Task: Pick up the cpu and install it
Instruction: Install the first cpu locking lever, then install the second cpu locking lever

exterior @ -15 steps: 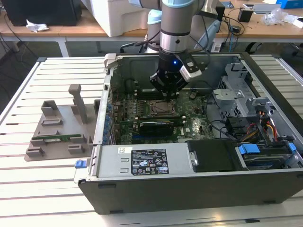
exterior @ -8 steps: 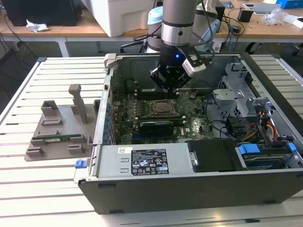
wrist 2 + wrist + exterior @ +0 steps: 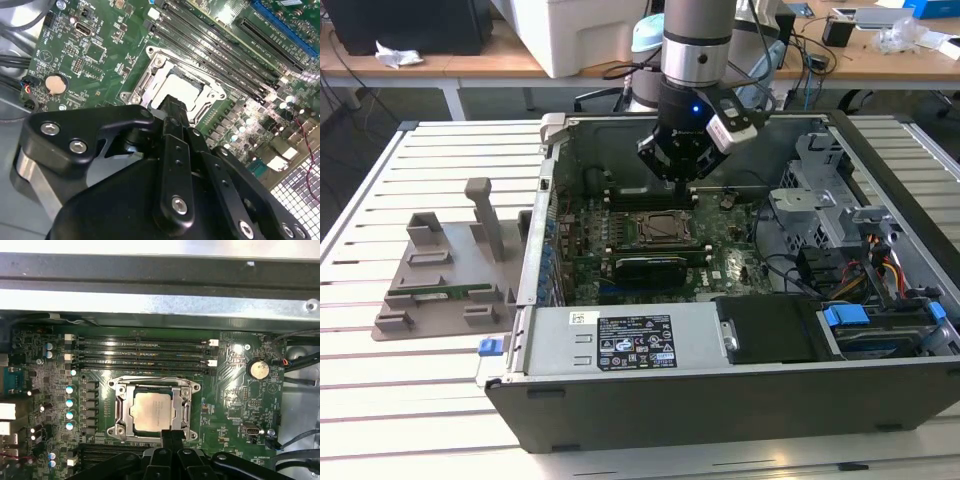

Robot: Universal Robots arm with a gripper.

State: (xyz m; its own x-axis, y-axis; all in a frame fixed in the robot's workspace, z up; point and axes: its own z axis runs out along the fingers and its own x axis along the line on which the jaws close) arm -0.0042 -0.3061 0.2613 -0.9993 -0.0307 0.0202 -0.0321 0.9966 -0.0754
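The cpu (image 3: 152, 411) is a flat square chip with a silver top, lying inside the metal socket frame (image 3: 120, 410) on the green motherboard (image 3: 235, 390). It also shows in the second wrist view as the cpu (image 3: 180, 87) and in the exterior view as the cpu (image 3: 663, 227). My gripper (image 3: 678, 182) hangs inside the open computer case, just above the socket's far edge. Its black fingertips (image 3: 172, 434) are pressed together with nothing between them. Seen from the second wrist view, the gripper (image 3: 172, 102) stands over the chip's near edge and is apart from it.
Memory slots (image 3: 142, 352) run beside the socket and a memory module stands in the slots on the near side. A coin battery (image 3: 258, 370), cables and a drive cage (image 3: 840, 200) fill the exterior view's right. A grey parts fixture (image 3: 440, 280) sits outside the case on the left.
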